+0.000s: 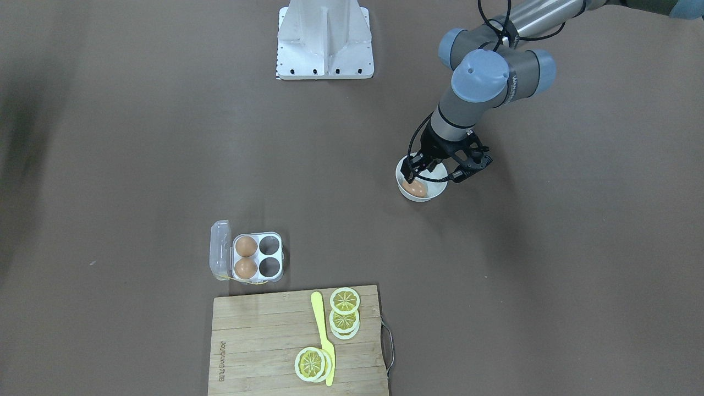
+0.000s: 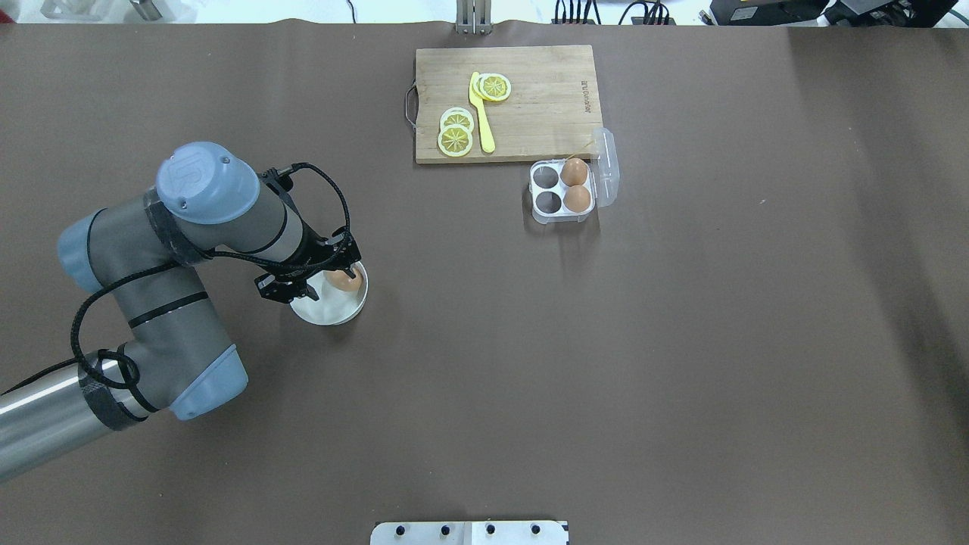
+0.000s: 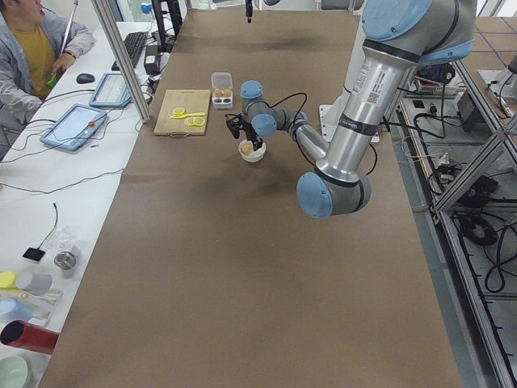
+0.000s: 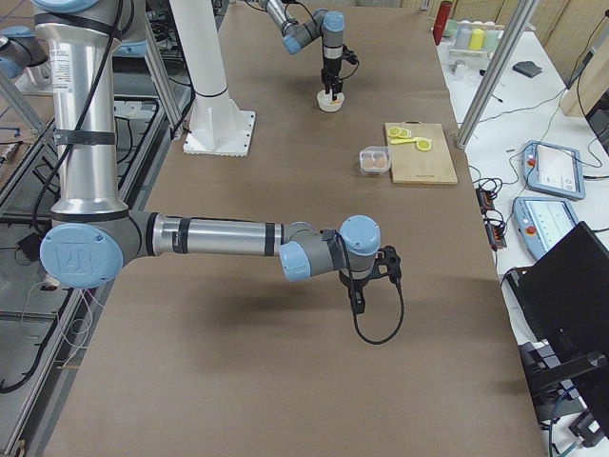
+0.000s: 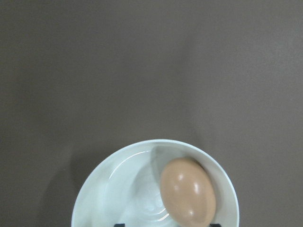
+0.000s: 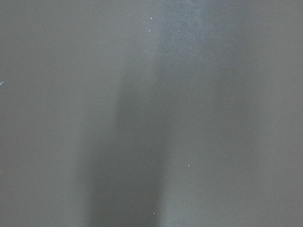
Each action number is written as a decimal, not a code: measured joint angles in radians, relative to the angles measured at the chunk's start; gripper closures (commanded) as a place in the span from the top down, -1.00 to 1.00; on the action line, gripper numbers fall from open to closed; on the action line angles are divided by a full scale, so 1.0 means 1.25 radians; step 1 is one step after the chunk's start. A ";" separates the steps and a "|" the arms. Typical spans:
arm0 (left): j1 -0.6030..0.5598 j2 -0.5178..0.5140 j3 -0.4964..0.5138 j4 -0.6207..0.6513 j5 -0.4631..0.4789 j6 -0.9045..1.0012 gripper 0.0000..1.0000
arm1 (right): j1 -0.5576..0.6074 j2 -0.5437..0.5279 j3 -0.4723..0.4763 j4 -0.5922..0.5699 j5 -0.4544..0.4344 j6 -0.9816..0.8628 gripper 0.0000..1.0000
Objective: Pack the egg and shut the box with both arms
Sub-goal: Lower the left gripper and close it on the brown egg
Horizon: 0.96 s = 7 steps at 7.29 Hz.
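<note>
Egg (image 5: 187, 196) lies on its side in the bowl (image 5: 94, 189), against the wall, on the robot's left half of the bench (image 2: 681, 341) and nearest the robot of the task things. The left pincer (image 1: 424, 175) points down into the bowl right over it. Its jaws stand apart, one to each side of the egg, and they grip nothing. In the left wrist view only two dark fingertips show at the lower edge, and the egg sits close to one of them.

Off to the robot's right, the right pincer (image 4: 356, 297) hangs low over bare bench, well apart from everything else. The right side view shows it best, and its jaws are wide apart.

Farther out, past mid-bench, sits the box (image 2: 562, 219) with its lid (image 2: 608, 166) swung open on the side away from the bowl. Two more eggs (image 2: 574, 172) fill the cups next to the lid. The two cups (image 2: 544, 176) on the bowl's side are empty.

Farthest, just beyond the box, lies the board (image 2: 545, 113). It carries lemon slices (image 2: 456, 138) in two small stacks, with a yellow knife (image 2: 481, 113) between them.
</note>
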 measured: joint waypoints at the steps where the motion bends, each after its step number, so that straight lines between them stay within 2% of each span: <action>1: 0.001 0.000 0.008 -0.010 0.000 0.001 0.34 | 0.000 0.000 0.000 0.000 0.000 0.000 1.00; 7: 0.004 -0.021 0.043 -0.022 0.000 0.003 0.29 | 0.000 -0.002 0.000 0.000 0.001 0.000 1.00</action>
